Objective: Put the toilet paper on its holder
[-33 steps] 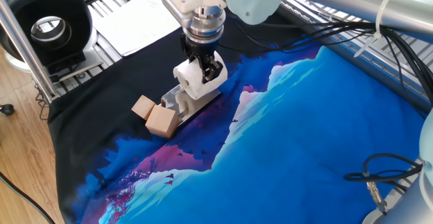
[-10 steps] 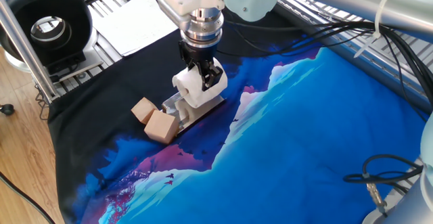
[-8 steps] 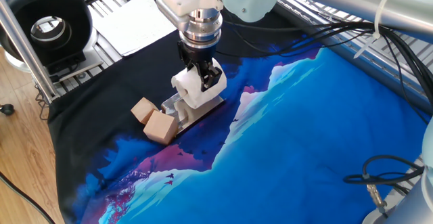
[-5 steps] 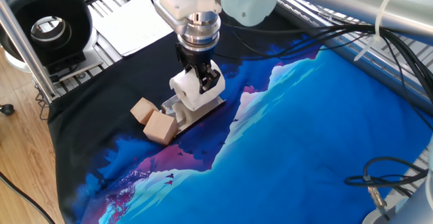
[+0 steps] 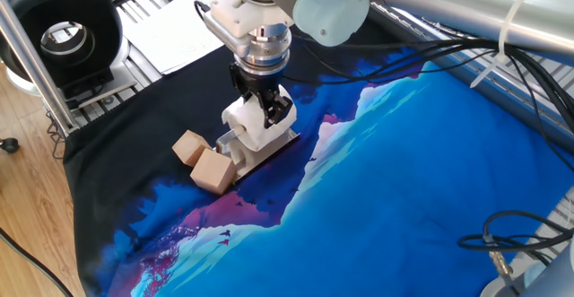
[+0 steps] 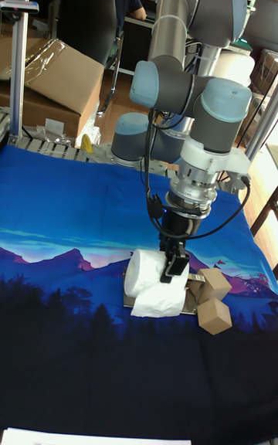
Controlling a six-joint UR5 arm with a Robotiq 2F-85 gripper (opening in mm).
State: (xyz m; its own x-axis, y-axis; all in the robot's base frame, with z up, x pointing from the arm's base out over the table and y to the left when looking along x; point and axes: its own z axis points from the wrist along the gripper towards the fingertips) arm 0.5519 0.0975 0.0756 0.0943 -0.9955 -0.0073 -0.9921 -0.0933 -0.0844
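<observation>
— White toilet paper [image 6: 153, 281] lies low over the silver holder [image 5: 272, 146], beside two wooden cubes [image 5: 204, 159].
— And the fingers [image 6: 173, 266]?
— Closed on the roll from above. Blue mountain-print cloth [image 5: 421, 171] covers the desk; cardboard boxes [image 6: 66, 82] stand behind.

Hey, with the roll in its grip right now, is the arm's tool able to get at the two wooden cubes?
Probably not yet: the tool is shut on the toilet paper over the holder. The cubes lie uncovered beside it, so once freed, likely yes.
</observation>
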